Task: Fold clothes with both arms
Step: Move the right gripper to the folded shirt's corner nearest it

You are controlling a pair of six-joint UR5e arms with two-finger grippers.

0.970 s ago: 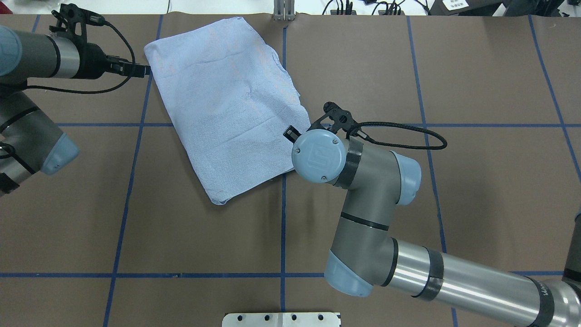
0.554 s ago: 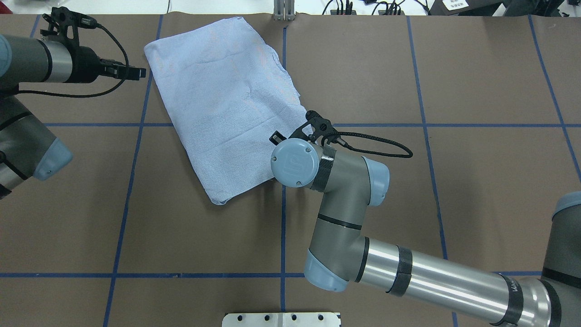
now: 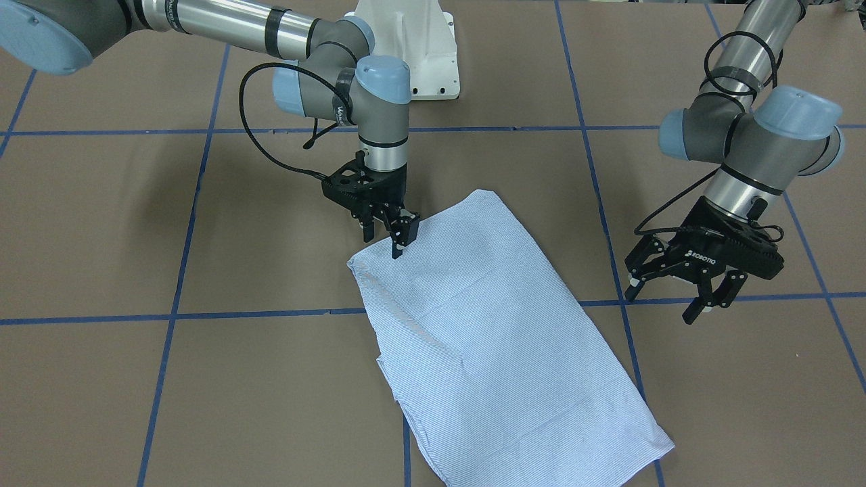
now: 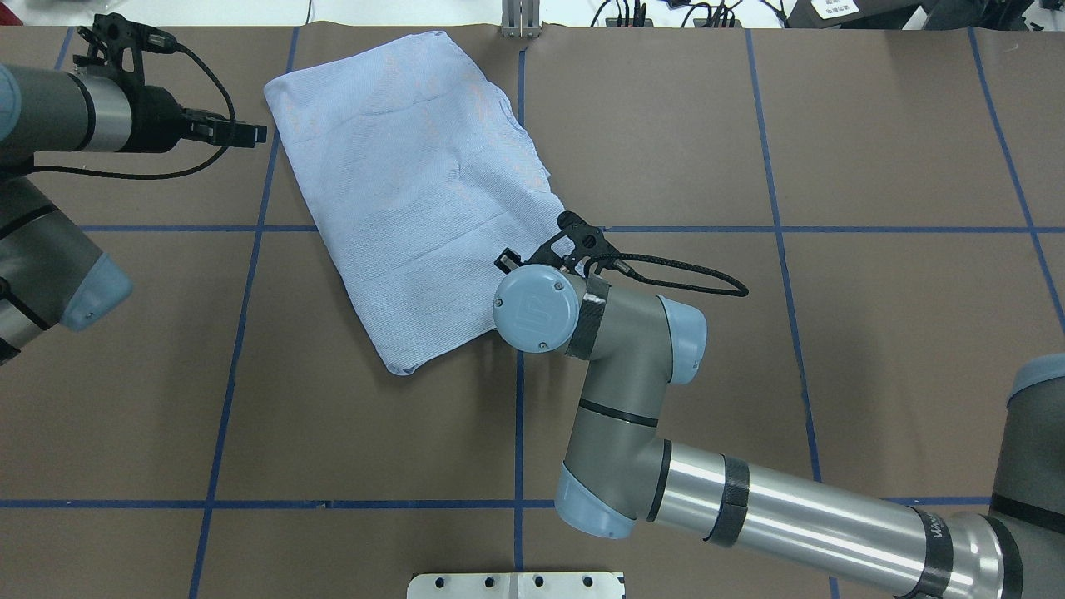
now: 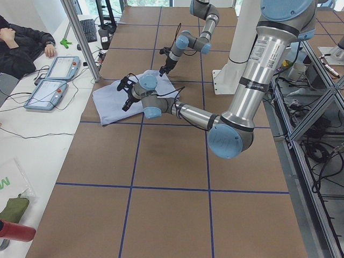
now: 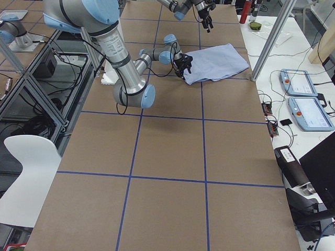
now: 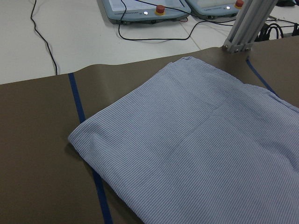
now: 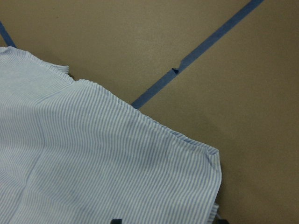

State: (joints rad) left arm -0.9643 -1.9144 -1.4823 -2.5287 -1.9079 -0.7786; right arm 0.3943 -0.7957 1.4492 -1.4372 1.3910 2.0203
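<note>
Right gripper (image 3: 383, 245) nearer shirt (image 3: 500, 338) corner

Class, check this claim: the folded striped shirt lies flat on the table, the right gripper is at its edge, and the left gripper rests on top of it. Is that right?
Not quite. The left gripper does not rest on the shirt. It hangs open beside it over the table, as the front-facing view shows. The right gripper is indeed at the shirt's edge.

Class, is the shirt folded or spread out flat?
Folded: the shirt lies as a compact rectangle, no sleeves or collar showing.
</note>
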